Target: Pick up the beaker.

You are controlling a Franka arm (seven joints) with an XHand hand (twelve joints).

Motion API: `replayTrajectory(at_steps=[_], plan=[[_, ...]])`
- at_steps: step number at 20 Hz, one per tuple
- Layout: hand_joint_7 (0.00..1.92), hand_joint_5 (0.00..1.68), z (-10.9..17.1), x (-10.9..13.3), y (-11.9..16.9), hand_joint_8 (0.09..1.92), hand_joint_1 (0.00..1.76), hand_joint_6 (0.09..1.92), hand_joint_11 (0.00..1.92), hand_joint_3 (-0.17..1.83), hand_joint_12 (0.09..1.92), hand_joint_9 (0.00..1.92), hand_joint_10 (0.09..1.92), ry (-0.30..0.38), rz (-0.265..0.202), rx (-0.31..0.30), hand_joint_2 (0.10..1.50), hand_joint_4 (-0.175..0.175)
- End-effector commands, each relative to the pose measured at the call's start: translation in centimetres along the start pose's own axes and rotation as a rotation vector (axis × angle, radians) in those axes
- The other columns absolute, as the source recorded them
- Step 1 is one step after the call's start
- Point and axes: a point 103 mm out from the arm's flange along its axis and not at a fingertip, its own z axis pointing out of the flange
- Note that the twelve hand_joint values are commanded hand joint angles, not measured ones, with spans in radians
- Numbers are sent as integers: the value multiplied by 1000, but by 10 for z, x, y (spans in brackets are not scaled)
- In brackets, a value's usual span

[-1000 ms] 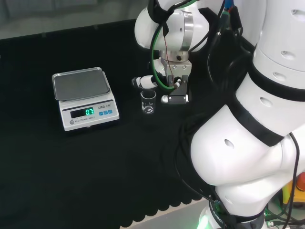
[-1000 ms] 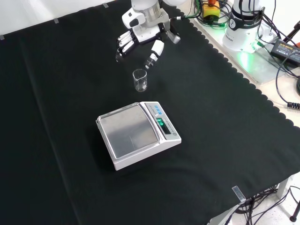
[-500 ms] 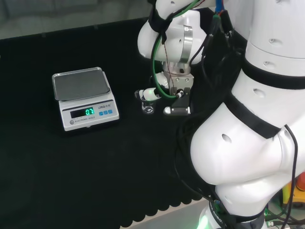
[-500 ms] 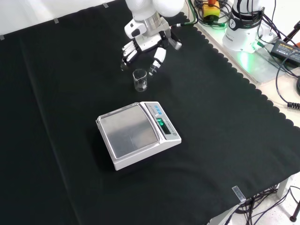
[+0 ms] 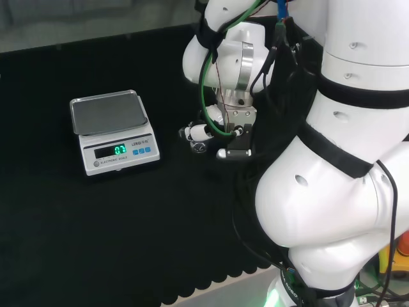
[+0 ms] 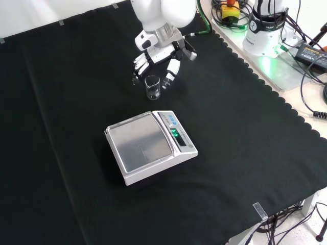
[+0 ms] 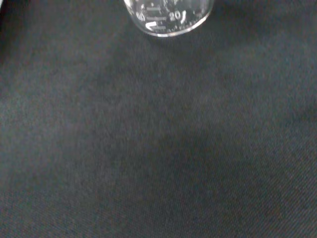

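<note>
- While the hand (image 6: 156, 60) hangs with spread, unclenched fingers either side of the beaker (image 6: 152, 87), which stands upright on the cloth (image 6: 61, 102) near the scale (image 6: 150, 146), nothing is grasped.
- Lower further, then close evenly to avoid tipping it.

The head view looks from behind and above the arm's base, over its white links, down onto the tabletop (image 5: 96, 243). The front view faces the arm from the opposite side, higher and farther back. Both take in the scale (image 5: 114, 131) (image 6: 150, 146) and the beaker (image 6: 152, 87). The wrist view sits close above the cloth, beside the beaker's base (image 7: 166, 17).
</note>
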Motion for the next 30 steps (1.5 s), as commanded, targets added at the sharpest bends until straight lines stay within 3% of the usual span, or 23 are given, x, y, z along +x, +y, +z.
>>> replayTrajectory(at_steps=[1, 5, 13, 18, 23, 28, 30], plan=[[138, 364, 8, -6, 4, 840, 287, 87, 142, 205, 1537, 277, 900, 15, 10, 18, 909, -33], [136, 348, 7, -8, 5, 845, 303, 87, 188, 204, 1528, 318, 900, -1, 12, 13, 905, -33], [321, 379, 7, -5, 8, 866, 439, 87, 407, 213, 1435, 638, 800, -38, -4, -27, 879, -42], [713, 616, 9, 4, 9, 841, 626, 130, 650, 269, 1309, 962, 675, -115, -1, -136, 859, -73], [1018, 870, 8, 5, 8, 773, 792, 579, 840, 425, 1216, 1228, 533, -144, 5, -201, 798, -83], [1202, 1053, 7, 2, 9, 701, 885, 596, 932, 550, 1179, 1354, 467, -157, 22, -221, 753, -77], [1247, 1071, 7, 1, 9, 672, 990, 770, 952, 352, 1177, 1384, 447, -155, 29, -226, 878, 87]])
